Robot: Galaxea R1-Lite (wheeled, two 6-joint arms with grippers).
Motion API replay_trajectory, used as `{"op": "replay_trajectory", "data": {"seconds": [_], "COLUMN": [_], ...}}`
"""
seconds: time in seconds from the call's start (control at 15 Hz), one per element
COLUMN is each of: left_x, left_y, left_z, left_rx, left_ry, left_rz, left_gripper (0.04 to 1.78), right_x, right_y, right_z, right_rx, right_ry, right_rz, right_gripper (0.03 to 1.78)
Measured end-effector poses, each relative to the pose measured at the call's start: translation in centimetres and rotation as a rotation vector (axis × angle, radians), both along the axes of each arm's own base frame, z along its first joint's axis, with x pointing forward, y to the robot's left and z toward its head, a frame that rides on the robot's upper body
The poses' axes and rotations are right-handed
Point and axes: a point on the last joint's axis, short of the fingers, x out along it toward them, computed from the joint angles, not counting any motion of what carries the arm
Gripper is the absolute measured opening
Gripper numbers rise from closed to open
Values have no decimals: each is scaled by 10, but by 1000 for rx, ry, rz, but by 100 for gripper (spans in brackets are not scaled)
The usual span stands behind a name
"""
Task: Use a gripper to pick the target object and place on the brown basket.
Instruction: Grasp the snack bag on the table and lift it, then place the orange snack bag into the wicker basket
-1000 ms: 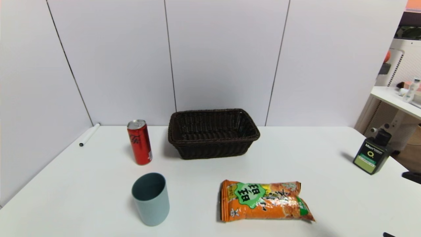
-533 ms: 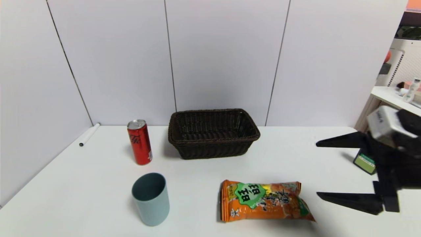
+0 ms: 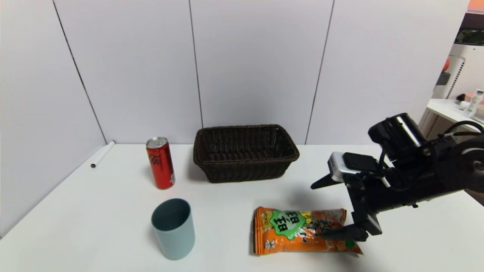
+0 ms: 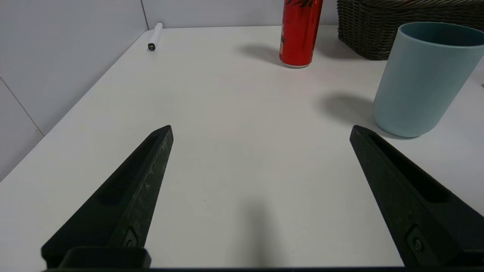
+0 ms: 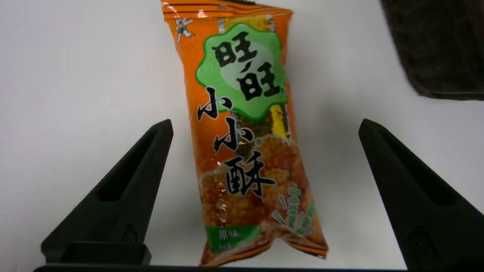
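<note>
The orange snack bag (image 3: 298,230) lies flat on the white table (image 3: 94,211) at the front right; it also shows in the right wrist view (image 5: 242,132). My right gripper (image 3: 323,209) hangs above the bag's right end, wide open, one finger on each side of the bag, touching nothing. In the right wrist view the gripper (image 5: 264,128) straddles the bag. The brown basket (image 3: 245,151) stands empty at the back centre. My left gripper (image 4: 261,130) is open over bare table, out of the head view.
A red soda can (image 3: 160,163) stands left of the basket. A grey-blue cup (image 3: 174,228) stands at the front left, near the left gripper in the left wrist view (image 4: 423,75). A white marker (image 3: 102,154) lies by the left wall.
My right arm has come in from the right edge and moved left, so the open gripper now hangs over the bag's right end. The bag, basket, can and cup have not moved.
</note>
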Motion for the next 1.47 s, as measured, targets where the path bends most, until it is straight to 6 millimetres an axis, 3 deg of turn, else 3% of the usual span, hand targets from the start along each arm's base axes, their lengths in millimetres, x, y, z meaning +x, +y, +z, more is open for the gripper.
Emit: {"op": "replay_trajectory", "data": {"seconds": [0.67,0.73,0.87,1.07,1.2,1.27,1.47], "left_x": [0,0,0,0,0,0,0], "left_y": [0,0,0,0,0,0,0], "left_z": [0,0,0,0,0,0,0], "left_rx": [0,0,0,0,0,0,0], "left_ry": [0,0,0,1,0,1,0], "left_rz": [0,0,0,0,0,0,0], "left_gripper": [169,169,169,169,169,169,169], "right_x": [21,21,22,19,17,17,26], "right_y": [10,11,11,9,8,8,12], "right_z": [-50,-53,-58,-64,-64,-60,-39], "right_rx": [-92,-96,-103,-135,-141,-136,-105], "right_ry": [145,151,165,177,180,171,94], "right_rz": [-9,-9,-7,-22,-25,-28,-32], "right_gripper": [170,162,128,91,73,56,49]}}
